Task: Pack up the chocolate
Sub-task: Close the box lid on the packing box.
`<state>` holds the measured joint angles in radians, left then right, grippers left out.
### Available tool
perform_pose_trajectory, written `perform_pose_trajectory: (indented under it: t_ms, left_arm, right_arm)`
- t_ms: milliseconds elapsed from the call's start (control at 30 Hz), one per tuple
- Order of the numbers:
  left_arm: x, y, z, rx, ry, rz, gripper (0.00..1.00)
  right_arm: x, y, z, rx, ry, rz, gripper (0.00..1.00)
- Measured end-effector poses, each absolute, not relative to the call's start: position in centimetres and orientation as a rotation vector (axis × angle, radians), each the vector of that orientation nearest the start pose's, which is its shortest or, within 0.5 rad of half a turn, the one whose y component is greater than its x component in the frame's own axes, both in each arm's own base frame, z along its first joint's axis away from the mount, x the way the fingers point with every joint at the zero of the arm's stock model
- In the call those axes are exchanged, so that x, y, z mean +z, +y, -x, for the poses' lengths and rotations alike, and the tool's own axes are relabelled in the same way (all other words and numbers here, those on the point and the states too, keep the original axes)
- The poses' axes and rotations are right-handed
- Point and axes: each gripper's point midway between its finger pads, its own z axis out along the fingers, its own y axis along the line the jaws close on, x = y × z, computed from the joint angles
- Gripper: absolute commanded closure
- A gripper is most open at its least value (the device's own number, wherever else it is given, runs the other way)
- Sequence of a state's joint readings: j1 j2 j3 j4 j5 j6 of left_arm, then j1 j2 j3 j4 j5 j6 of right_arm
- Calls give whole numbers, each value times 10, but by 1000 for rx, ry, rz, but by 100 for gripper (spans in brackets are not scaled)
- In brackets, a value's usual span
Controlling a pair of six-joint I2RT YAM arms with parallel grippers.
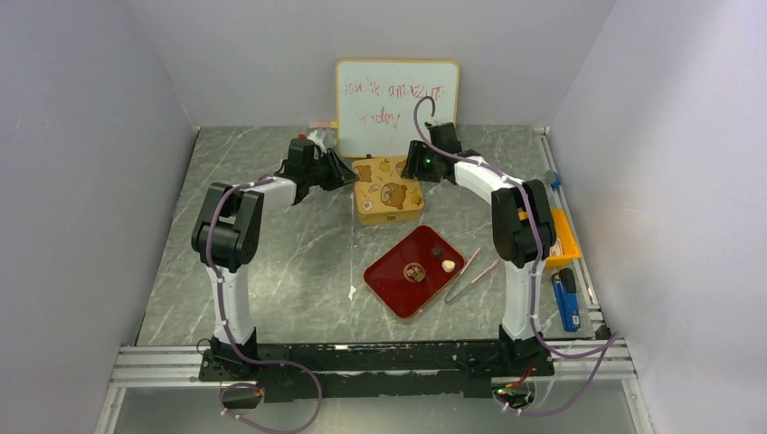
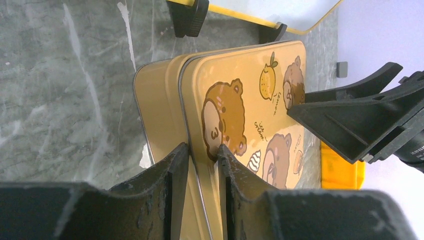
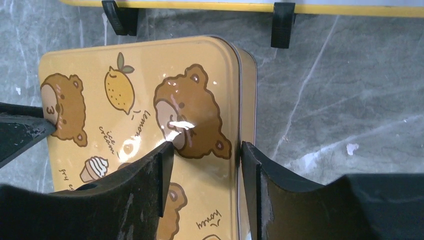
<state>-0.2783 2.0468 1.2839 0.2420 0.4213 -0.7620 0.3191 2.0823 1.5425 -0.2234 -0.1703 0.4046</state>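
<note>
Grey marbled tabletop [image 1: 271, 262] stretches between pale walls, and a yellow tin [image 1: 389, 201] printed with bears sits on it with its lid on. Just behind the tin stands a whiteboard [image 1: 396, 104] with red scribbles.

My left gripper [image 2: 204, 147] is at the tin's left side. It is clamped narrowly on the rim, with one finger against the side wall and the other on the lid. My right gripper [image 3: 207, 146] is at the tin's right side with its fingers spread apart, one over the lid and one beside the outer wall.

The chocolate [image 1: 449, 266] is outside the tin. A few small pieces, dark, brown and cream, lie on a red tray [image 1: 398, 289] in front of the tin, toward my bases. Pink tweezers [image 1: 470, 274] lie in front of the tin too, further to its right than the tray.
</note>
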Motion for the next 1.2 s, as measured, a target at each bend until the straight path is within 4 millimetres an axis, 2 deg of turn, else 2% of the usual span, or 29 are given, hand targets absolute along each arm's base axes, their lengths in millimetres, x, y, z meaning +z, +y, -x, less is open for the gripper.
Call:
perform_pose_trajectory:
  t_ms: [200,400,667,1033,1200]
  left_arm:
    - [85,-242,-492,-1044,2208,261,66]
    - [81,-243,-495,-1032,2224,251,52]
    - [73,-244,-492,-1025,2273,242,44]
    - [74,-248,-485,-1050,2317,224,61]
    - [73,-249,-486,-1037,2357,236,64]
  right_arm:
    - [72,217,-505,588,2385,-5,44]
    - [70,220,-512,626,2382,3,41]
    - [68,224,-516,668,2371,8,38]
    - [67,226,-518,687,2371,12,38]
    - [66,226,-519,685,2378,11,38]
